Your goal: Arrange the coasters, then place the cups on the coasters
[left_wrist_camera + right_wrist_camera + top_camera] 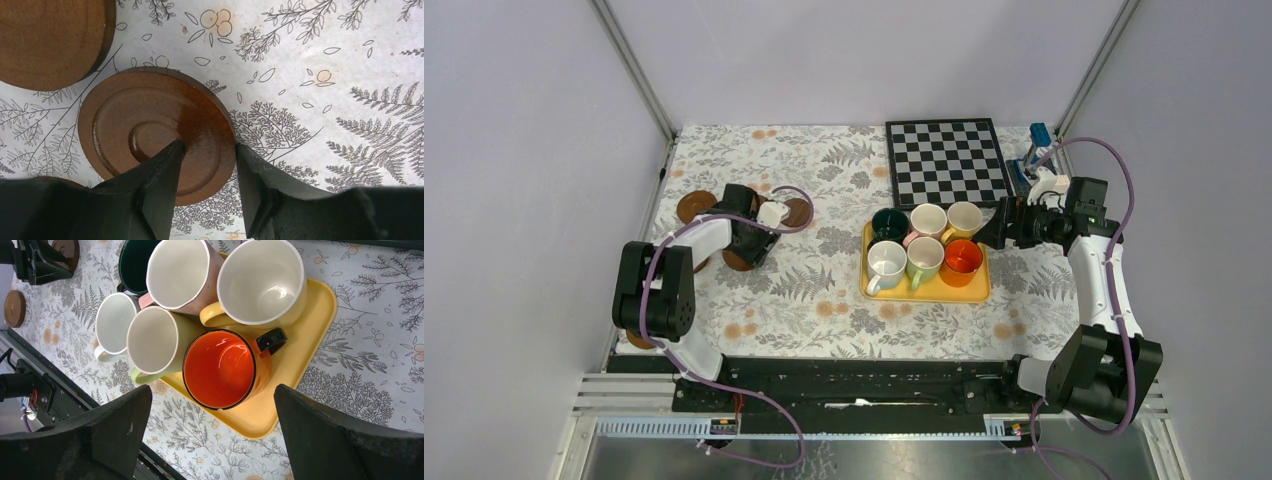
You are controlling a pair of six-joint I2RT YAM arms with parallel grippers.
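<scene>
- Left gripper (pixel 207 150), narrowed partway, pinches one edge of a coaster (pixel 150 125).
- Right gripper (pixel 212 392), jaws wide, hovers above the orange cup (pixel 222 365), touching nothing.

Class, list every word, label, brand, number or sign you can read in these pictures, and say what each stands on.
None can be read.
The cups, tray, coasters and chessboard bear no print.
The tablecloth shows only leaves and flowers.
Any marks on the arms are too small to read.
</scene>
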